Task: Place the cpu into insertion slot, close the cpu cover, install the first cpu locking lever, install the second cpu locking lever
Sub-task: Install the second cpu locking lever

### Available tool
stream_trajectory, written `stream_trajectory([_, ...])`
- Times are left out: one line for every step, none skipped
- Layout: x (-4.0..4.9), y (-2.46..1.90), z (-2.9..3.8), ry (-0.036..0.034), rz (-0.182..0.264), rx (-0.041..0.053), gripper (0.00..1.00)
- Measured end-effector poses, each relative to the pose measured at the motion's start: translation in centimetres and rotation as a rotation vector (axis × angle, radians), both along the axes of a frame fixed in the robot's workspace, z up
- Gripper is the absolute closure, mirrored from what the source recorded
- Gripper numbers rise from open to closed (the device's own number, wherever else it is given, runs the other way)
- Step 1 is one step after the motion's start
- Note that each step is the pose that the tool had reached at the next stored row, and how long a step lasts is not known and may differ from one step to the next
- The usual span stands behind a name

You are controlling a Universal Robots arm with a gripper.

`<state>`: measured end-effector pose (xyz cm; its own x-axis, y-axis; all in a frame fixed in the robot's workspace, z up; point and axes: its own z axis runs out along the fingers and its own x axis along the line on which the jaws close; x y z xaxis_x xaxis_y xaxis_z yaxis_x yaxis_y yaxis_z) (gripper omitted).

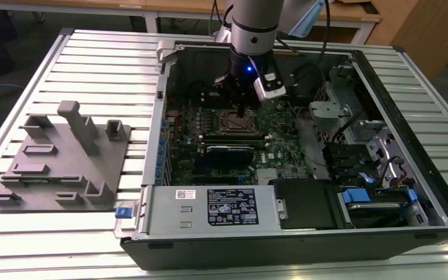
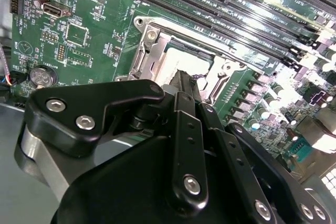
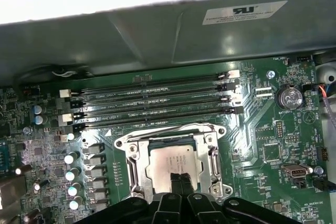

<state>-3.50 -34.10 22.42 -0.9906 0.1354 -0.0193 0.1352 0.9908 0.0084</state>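
Note:
The cpu [image 3: 167,162] lies in the insertion slot [image 1: 238,121], its silvery top showing through the cut-out of the cpu cover [image 3: 212,153], which lies flat over it. In the second wrist view the cpu [image 2: 185,64] and the cpu cover [image 2: 148,56] sit just past my fingertips. A thin wire lever [image 3: 163,129] runs along the socket's edge beside the memory slots. My gripper [image 3: 181,178] is shut with nothing between its fingers. It hangs at the cpu's far edge, low over the socket in the exterior view [image 1: 244,111]; I cannot tell whether it touches the cpu.
The green motherboard [image 1: 282,146] lies inside an open black computer case [image 1: 410,93]. Long black memory slots [image 3: 152,98] run beside the socket and a coin battery [image 3: 289,98] is near it. A grey fixture plate [image 1: 60,157] stands at the exterior view's left on the slatted table.

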Motion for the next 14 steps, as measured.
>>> stream_trajectory([0.0,-0.04,0.0,0.0,0.0,0.0,0.9])
stream_trajectory([0.0,-0.04,0.0,-0.0001,0.0,0.0,0.9])
stream_trajectory([0.0,-0.04,0.0,0.0,0.0,0.0001,0.9])
stream_trajectory([0.0,-0.04,0.0,0.0,0.0,0.0,0.9])
stream_trajectory([0.0,-0.05,0.0,0.0,0.0,0.0,0.9])
stream_trajectory([0.0,-0.07,0.02,0.0,0.0,0.0,0.9])
stream_trajectory([0.0,-0.07,0.06,0.0,0.0,0.0,0.9])
stream_trajectory([0.0,-0.07,0.06,0.0,0.0,0.0,0.9])
stream_trajectory([0.0,-0.07,0.06,0.0,0.0,0.0,0.9])
stream_trajectory([0.0,-0.07,0.07,0.0,0.0,0.0,0.9])
stream_trajectory([0.0,-0.08,0.14,0.0003,0.0,-0.0006,0.9])
stream_trajectory([0.0,-0.08,0.21,0.0002,0.0,-0.0004,0.9])
stream_trajectory([0.0,-0.07,0.28,0.0,0.0,0.0,0.9])
stream_trajectory([0.0,-0.07,0.37,0.0,0.0,-0.0001,0.9])
